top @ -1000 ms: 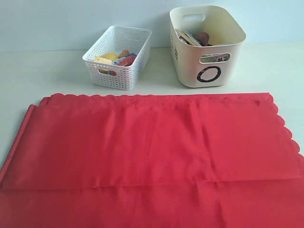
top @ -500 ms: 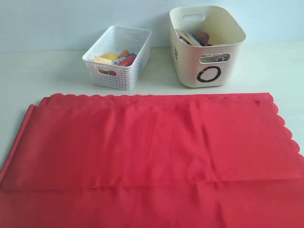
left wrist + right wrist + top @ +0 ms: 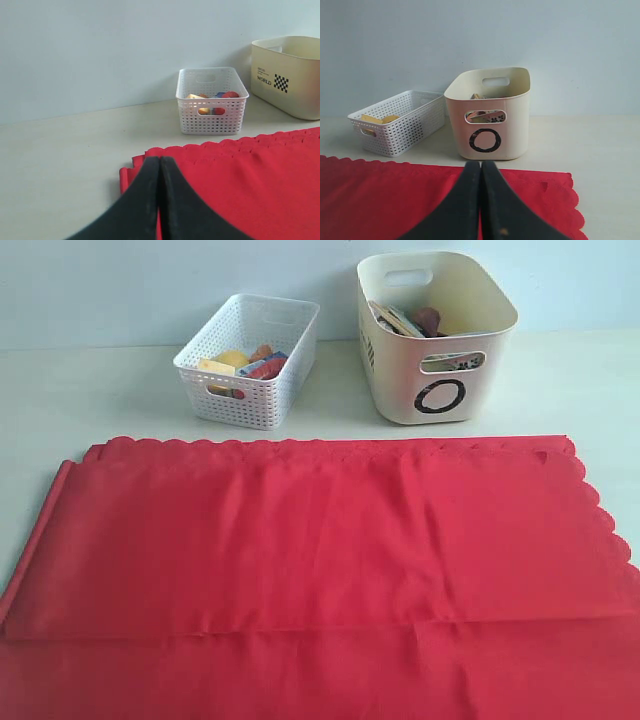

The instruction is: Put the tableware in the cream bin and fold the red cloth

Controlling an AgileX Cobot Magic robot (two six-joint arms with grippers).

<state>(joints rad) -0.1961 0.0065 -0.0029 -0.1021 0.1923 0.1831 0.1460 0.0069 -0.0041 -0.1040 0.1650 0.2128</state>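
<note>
Exterior view: one red cloth (image 3: 320, 540) lies spread flat over the near worktop (image 3: 90, 390), with a crease running across its near part. Behind it stand one cream bin (image 3: 400, 380) and, apart to its left, one white basket (image 3: 240, 405) with food in it. Tableware (image 3: 395, 318) shows inside the bin, too crowded to count, and none lies on the worktop. No arm appears here.

Left wrist view: the left pincer (image 3: 160, 161) has its two fingers pressed together with nothing between them. It points over the cloth's left end, by a corner.

Right wrist view: the right pincer (image 3: 480, 164) is likewise closed and empty. It points across the cloth's far edge toward the bin.

The tableware part looks finished, so folding is the step in hand. Next, each pincer would need to part, drop onto a cloth edge, nip it, and carry it over evenly.
</note>
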